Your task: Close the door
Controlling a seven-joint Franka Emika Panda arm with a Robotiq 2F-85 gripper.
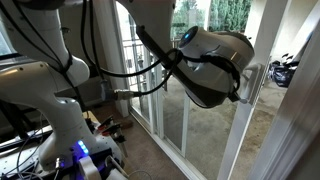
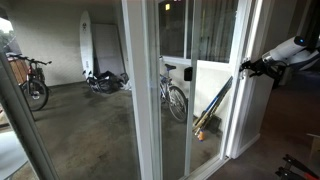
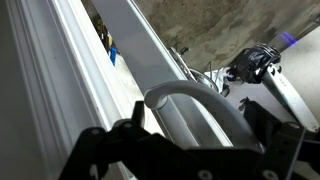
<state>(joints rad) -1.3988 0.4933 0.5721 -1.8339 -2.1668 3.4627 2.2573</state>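
The robot arm's black fingers (image 3: 115, 150) stand spread and released on either side of the white loop-shaped handle (image 3: 190, 105), which lies between them in the wrist view; whether they touch it cannot be told. In both exterior views, the handle sits on the edge stile of the tall white-framed sliding glass door (image 1: 232, 140) (image 2: 246, 110), directly ahead of the fingers. The step in hand appears to be taking hold. The next move likely calls for clenching on the loop, then a steady push along the track, kept parallel to the glass.
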